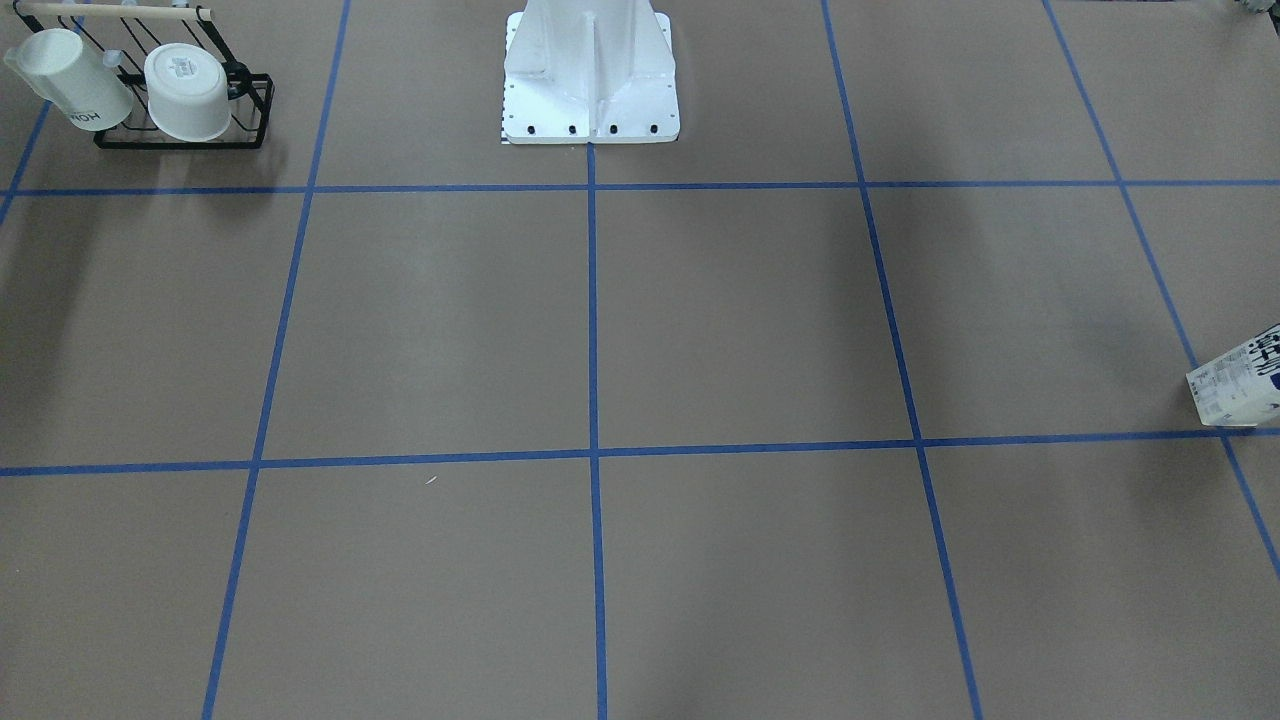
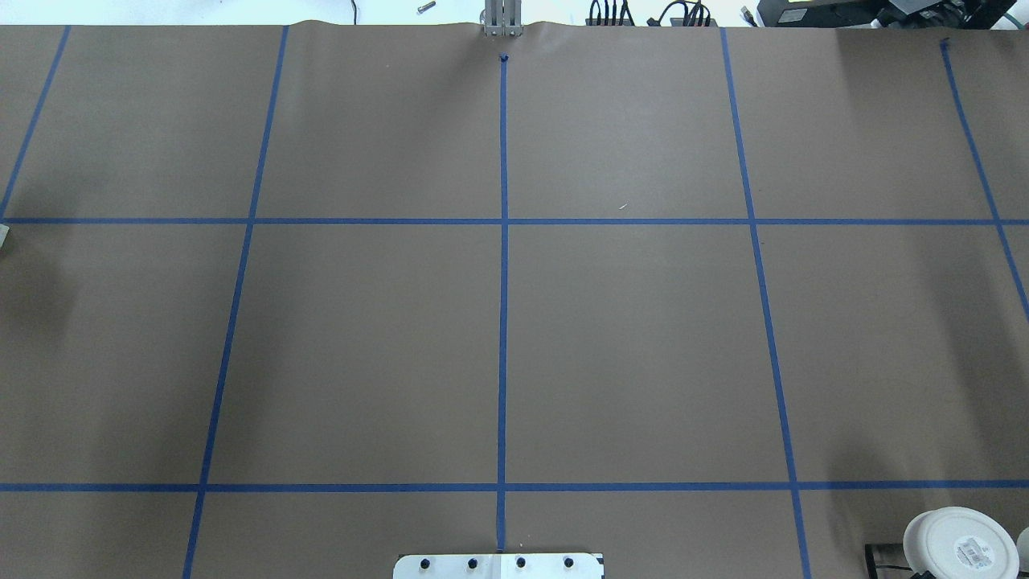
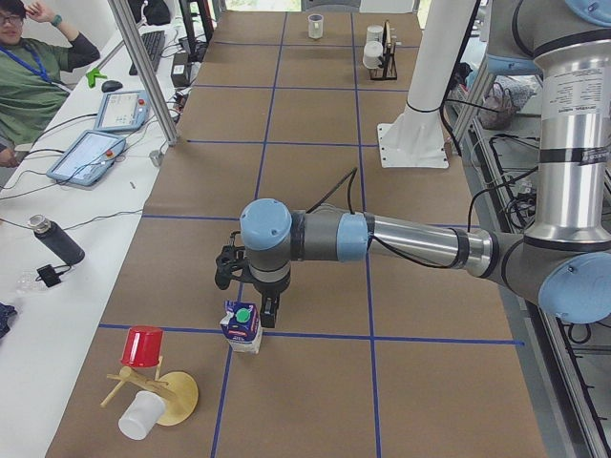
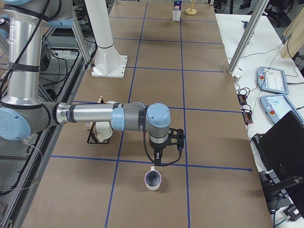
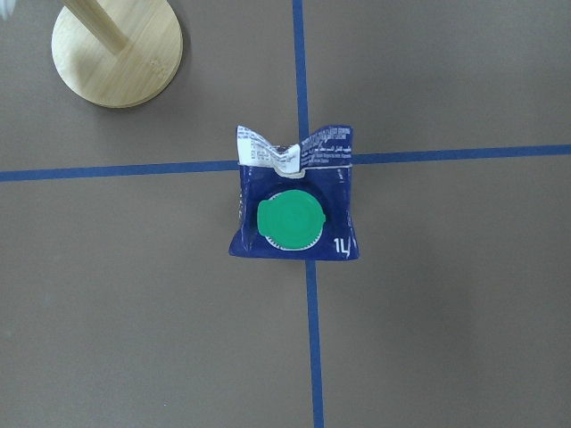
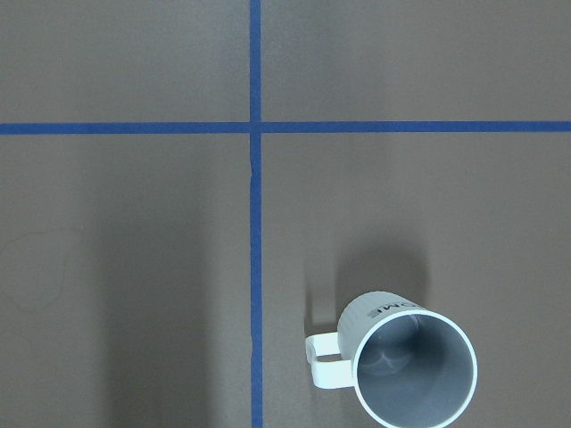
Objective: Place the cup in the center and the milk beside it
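The milk stands upright on a blue tape crossing, its green cap showing from above. In the exterior left view my left gripper hangs just above the milk; I cannot tell if it is open. The milk also shows at the front-facing view's right edge. The cup, white with a dark grey inside, stands upright with its handle to the left. In the exterior right view my right gripper hovers just above and behind the cup; I cannot tell its state. The center is bare.
A black rack holds an all-white lettered mug and a wider white bowl-like cup. A wooden mug tree with a red cup and a white cup stands near the milk. The robot base is at the table edge.
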